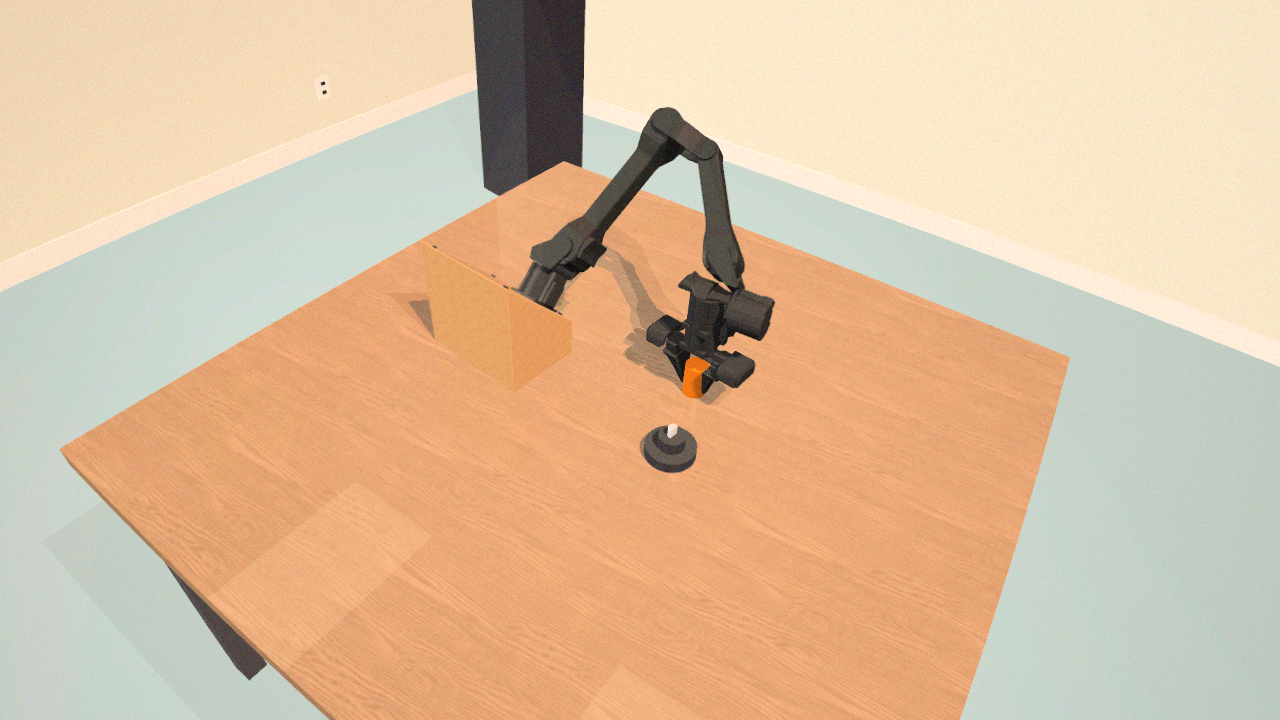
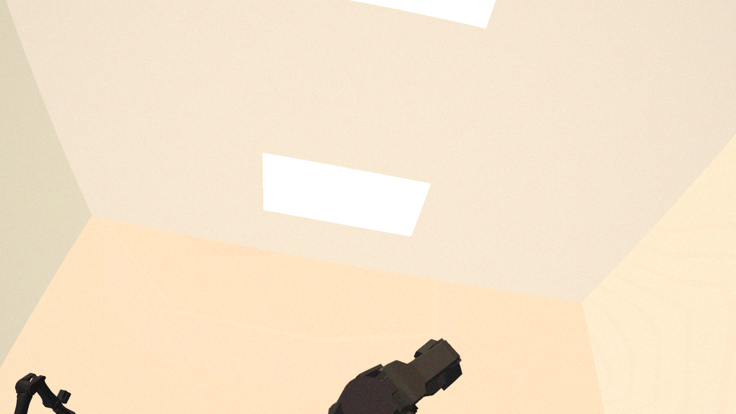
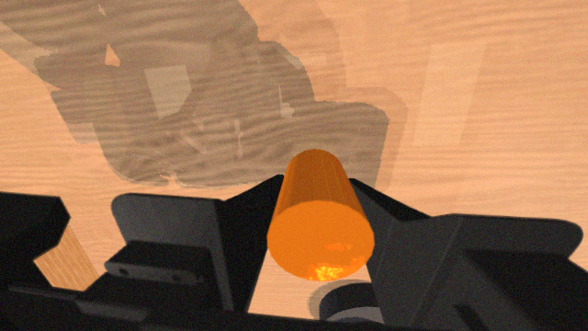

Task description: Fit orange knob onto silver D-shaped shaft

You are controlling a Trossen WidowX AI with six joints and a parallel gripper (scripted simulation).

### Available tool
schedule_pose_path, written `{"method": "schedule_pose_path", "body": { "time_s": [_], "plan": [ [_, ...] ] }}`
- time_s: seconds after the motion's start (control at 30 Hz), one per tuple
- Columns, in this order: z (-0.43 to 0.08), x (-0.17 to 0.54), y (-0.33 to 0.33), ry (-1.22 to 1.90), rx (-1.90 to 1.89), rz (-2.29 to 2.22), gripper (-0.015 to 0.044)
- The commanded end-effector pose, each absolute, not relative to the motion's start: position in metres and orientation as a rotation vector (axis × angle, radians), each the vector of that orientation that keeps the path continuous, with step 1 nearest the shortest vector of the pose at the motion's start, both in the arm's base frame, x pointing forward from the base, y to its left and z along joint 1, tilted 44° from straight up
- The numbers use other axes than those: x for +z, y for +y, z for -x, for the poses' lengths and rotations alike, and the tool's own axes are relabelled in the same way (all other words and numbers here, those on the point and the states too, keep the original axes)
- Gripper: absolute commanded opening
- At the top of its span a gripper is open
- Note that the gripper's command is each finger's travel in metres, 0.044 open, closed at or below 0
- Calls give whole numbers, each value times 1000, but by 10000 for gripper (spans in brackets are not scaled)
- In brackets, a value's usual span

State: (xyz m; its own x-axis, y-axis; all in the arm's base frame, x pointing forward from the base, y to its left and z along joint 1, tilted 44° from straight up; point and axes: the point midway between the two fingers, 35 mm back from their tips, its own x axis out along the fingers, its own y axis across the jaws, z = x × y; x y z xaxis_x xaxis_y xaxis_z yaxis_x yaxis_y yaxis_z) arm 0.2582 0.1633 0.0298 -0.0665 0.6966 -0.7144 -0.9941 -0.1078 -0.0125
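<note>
Wooden table [image 1: 805,501] [image 3: 528,115], top view: gripper [image 1: 694,386] [image 3: 314,183] near centre, knob [image 1: 693,379] [image 3: 321,239] between fingers, pedestal [image 1: 670,454] [image 3: 349,296] just below. Exterior: knob unseen. Wrist: fingers part-closed, flanking knob at centre; confirm firm, centred grip before lifting straight.

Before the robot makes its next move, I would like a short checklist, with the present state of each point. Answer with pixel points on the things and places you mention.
1. Knob [image 1: 693,379] [image 3: 321,239] between the fingers of the pincer [image 1: 694,390] [image 3: 314,183]: ok, one finger on each side.
2. Pincer shut on the knob: ok, both fingers appear to touch it.
3. Knob upright: ok, its flat top faces up.
4. Shaft [image 1: 672,430] free to take the knob: ok, it stands bare on the pedestal [image 1: 657,457] [image 3: 342,299].
5. Knob above the shaft: not ok, it is beside the pedestal.
6. Flat sides lined up: cannot tell, the hole is hidden underneath.
</note>
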Motion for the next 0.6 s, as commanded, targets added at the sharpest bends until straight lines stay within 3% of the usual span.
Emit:
{"method": "schedule_pose_path", "body": {
  "time_s": [0.0, 0.2, 0.57],
  "plan": [
    [-258, 30, 163, 589, 1574, 668, 144],
    [-265, 31, 156, 536, 1559, 728, 0],
    [-273, 49, 133, 557, 1558, 728, 0]
  ]
}}
